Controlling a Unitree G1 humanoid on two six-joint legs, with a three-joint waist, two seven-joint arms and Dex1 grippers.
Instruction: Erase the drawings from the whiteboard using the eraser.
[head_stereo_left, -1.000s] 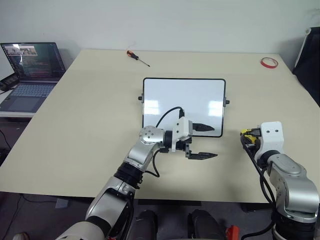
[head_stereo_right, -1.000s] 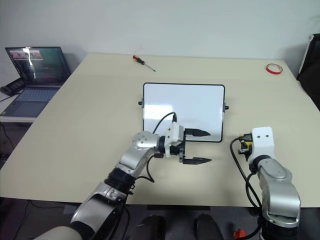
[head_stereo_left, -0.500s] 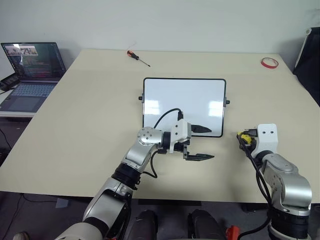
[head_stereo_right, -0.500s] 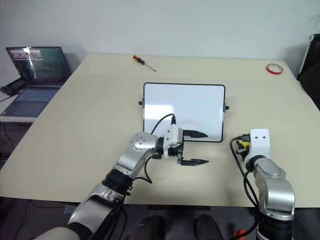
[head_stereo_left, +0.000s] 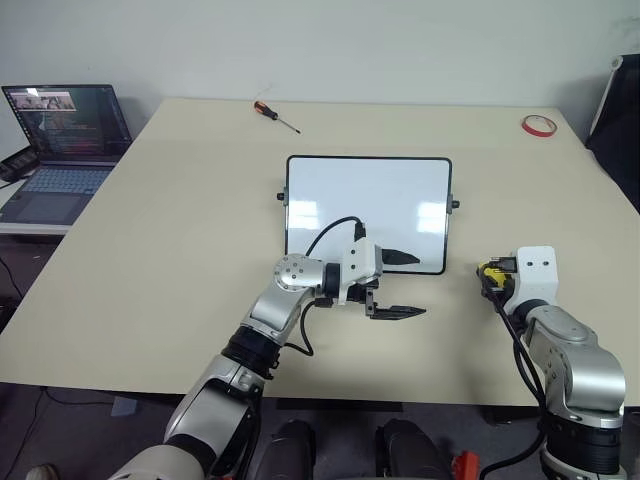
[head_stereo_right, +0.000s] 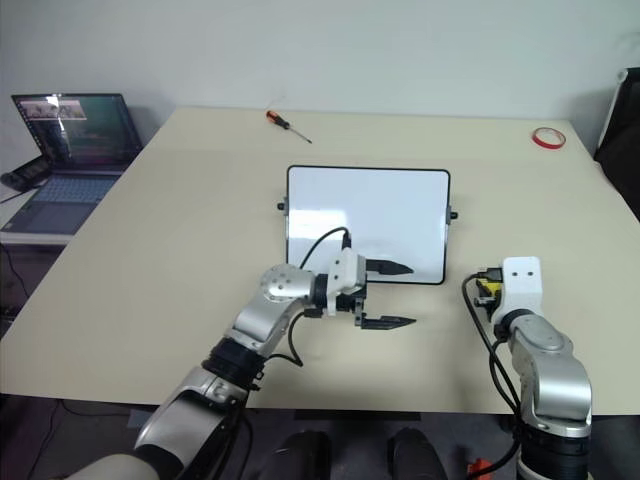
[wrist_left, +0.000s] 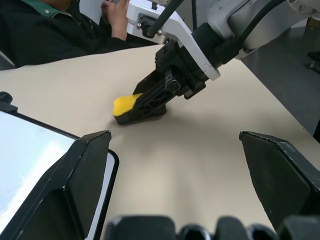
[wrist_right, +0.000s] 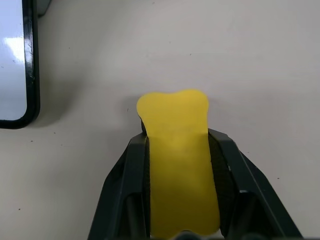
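The whiteboard (head_stereo_left: 365, 205) lies flat in the middle of the table, and its visible surface is plain white. The drawings are hidden or out of view. My left gripper (head_stereo_left: 403, 285) is open at the board's near right corner, one finger over the frame and the other over the table in front of it. To the right of that corner, my right gripper (wrist_right: 178, 139) is shut on the yellow eraser (wrist_right: 175, 150), low over the table. The left wrist view shows the eraser (wrist_left: 125, 103) tilted down, with its dark underside at the tabletop.
An open laptop (head_stereo_left: 65, 130) stands on a side table at the far left. A screwdriver (head_stereo_left: 275, 113) lies behind the board and a red tape ring (head_stereo_left: 537, 124) lies at the far right corner. A person in dark clothing (wrist_left: 50, 25) sits beyond the table's right side.
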